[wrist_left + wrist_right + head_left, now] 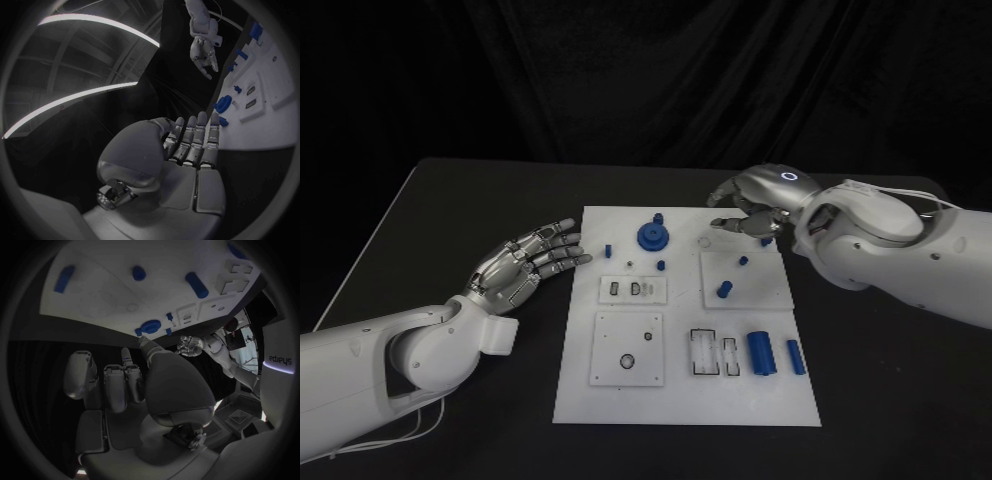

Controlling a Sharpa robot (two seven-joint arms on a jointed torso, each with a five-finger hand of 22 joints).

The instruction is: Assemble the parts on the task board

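The white task board (682,395) lies mid-table. On it are a blue round gear-like part (653,236), small blue pegs (661,265), a short cylinder (726,290) and two larger blue cylinders (760,352) at its near right. My left hand (524,265) hovers open beside the board's left edge, fingers spread and holding nothing; the left wrist view shows it (190,145) by the board (275,100). My right hand (754,210) is over the board's far right corner with its fingers curled. A small blue part (127,360) shows at its fingertips, but lies on the board.
White sub-plates with empty slots (711,352) and holes (627,360) sit on the board's near half. Bare black table (459,220) surrounds the board, and a dark curtain hangs behind. My right forearm (906,250) stretches over the table's right side.
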